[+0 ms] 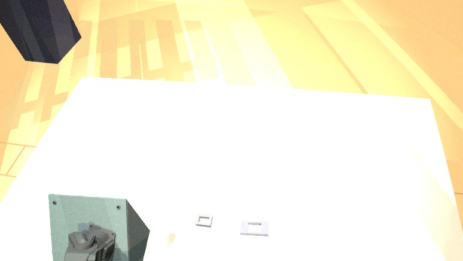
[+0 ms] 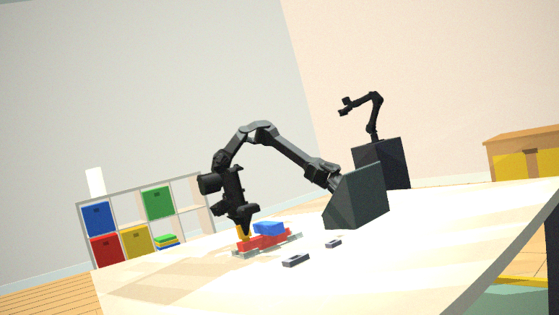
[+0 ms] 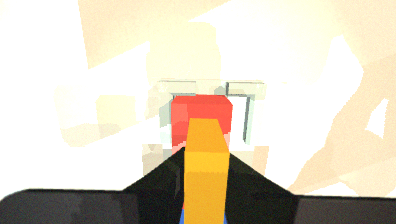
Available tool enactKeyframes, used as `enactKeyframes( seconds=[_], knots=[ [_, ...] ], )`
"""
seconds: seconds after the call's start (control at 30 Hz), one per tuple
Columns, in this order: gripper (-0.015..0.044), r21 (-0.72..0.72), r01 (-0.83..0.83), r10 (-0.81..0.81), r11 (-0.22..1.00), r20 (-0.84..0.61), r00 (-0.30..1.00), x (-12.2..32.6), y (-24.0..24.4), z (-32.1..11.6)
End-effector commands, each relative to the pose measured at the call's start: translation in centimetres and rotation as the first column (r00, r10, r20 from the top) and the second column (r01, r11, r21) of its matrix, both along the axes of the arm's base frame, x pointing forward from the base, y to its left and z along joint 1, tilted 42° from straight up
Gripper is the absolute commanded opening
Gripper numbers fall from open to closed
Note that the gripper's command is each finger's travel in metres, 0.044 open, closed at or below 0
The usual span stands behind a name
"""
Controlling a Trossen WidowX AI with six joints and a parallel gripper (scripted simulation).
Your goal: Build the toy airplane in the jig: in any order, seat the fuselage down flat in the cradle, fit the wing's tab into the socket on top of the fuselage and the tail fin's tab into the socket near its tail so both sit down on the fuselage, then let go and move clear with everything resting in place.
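Observation:
My gripper [image 2: 245, 232] [image 3: 202, 153] is shut on the yellow tail fin [image 2: 240, 231] [image 3: 204, 136]. It holds the fin upright over one end of the red fuselage [image 2: 254, 241] [image 3: 202, 107]. The fin's lower end meets or nearly meets the fuselage top; the fin hides the tail socket, so I cannot tell whether its tab is in. The fuselage lies along the pale grey cradle [image 2: 250, 254] [image 3: 246, 89]. The blue wing [image 2: 269, 227] lies across the fuselage's top, just behind the fin; its tab is hidden. In the wrist view only blue slivers show beside the fin.
A larger grey holder with a slot [image 1: 245, 228] [image 2: 296, 262] and a smaller one [image 1: 204, 224] [image 2: 332, 246] stand on the table beside the cradle. My arm's base block [image 1: 88, 214] [image 2: 368, 199] stands behind them. A second arm [image 2: 376, 113] is farther back, on its own pedestal.

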State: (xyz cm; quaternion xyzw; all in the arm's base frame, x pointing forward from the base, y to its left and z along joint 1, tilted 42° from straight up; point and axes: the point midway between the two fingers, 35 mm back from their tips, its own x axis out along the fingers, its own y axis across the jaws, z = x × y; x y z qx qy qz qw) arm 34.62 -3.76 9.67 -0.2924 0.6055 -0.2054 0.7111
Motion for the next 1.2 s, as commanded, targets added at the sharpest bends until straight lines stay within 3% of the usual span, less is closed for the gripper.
enactKeyframes(
  seconds=[0.0, 0.4, 0.73, 1.0, 1.17],
  knots=[
    [0.0065, -0.003, -0.004, 0.004, 1.0, -0.003, 1.0, 0.0, -0.3, -0.3],
    [0.0, -0.001, 0.001, -0.001, 1.0, -0.001, 1.0, 0.0, -0.2, -0.2],
    [0.026, -0.001, 0.001, -0.001, 1.0, -0.001, 1.0, 0.0, -0.2, -0.2],
    [0.026, 0.0, 0.001, -0.001, 1.0, -0.001, 1.0, 0.0, 0.0, 0.0],
    [0.026, 0.003, -0.003, 0.003, 1.0, -0.005, 1.0, -1.0, 4.4, 4.8]
  ],
)
